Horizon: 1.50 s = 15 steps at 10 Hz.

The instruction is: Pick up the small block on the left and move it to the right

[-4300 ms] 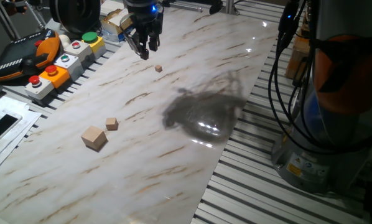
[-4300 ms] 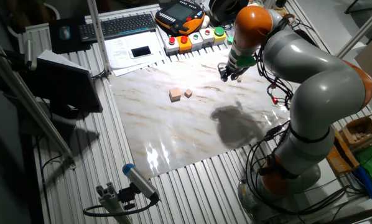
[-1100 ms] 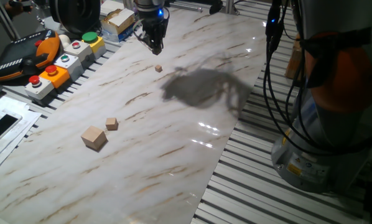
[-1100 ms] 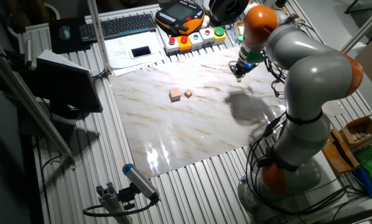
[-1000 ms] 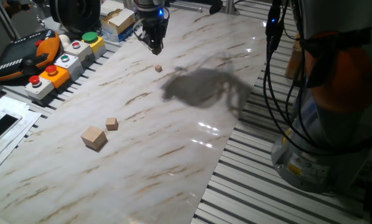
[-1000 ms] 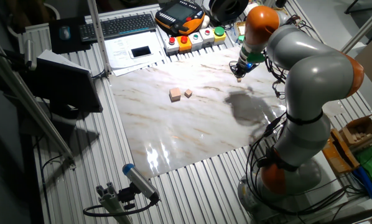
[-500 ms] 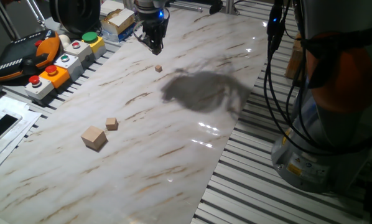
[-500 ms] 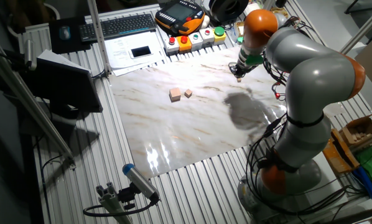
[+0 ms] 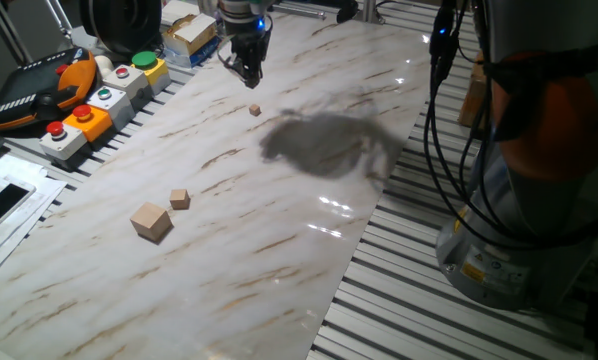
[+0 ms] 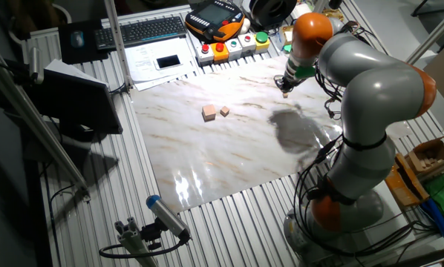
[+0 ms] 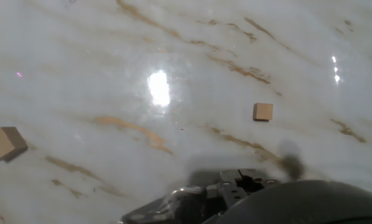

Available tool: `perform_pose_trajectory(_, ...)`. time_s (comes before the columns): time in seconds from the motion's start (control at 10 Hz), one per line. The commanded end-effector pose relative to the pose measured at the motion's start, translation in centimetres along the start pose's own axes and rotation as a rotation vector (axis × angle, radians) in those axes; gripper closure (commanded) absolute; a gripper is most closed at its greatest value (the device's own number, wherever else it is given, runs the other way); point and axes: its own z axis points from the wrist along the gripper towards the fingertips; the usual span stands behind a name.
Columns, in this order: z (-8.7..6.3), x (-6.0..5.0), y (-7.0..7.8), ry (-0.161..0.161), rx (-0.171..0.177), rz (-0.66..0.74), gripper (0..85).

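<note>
The small block is the tiniest light-brown cube and lies alone on the marble table, at its far end. It also shows in the hand view. My gripper hangs above and just behind it, empty, with the fingers a little apart and not touching it. In the other fixed view the gripper is at the far right of the table, and the block is visible just beneath it. The medium cube and the largest cube sit together, far from the small block.
A row of button boxes and an orange pendant line the table's far left edge. Papers and a phone lie at the left. A larger tan cube shows at the hand view's left edge. The robot base and cables stand to the right.
Since 4.3 s ago my hand has lowered, turned and moved in toward the small block. Over the last second it barely moves. The blocks stay still.
</note>
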Motion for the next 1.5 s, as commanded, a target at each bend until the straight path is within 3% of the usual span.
perform_pose_trajectory(0.0, 0.6, -0.4, -0.4, 0.000, 0.004, -0.004, 84.3)
perform_pose_trajectory(0.2, 1.6, -0.9, -1.0, 0.006, 0.007, 0.005, 84.3)
perform_pose_trajectory(0.5, 3.7, -1.8, -2.0, 0.018, -0.032, 0.011, 84.3)
perform_pose_trajectory(0.8, 5.0, -2.3, -2.6, 0.038, -0.038, -0.001, 81.3)
perform_pose_trajectory(1.2, 6.1, -2.8, -2.6, 0.046, -0.030, 0.008, 37.0)
perform_pose_trajectory(1.4, 6.9, -2.9, -2.9, 0.045, -0.033, 0.026, 28.0)
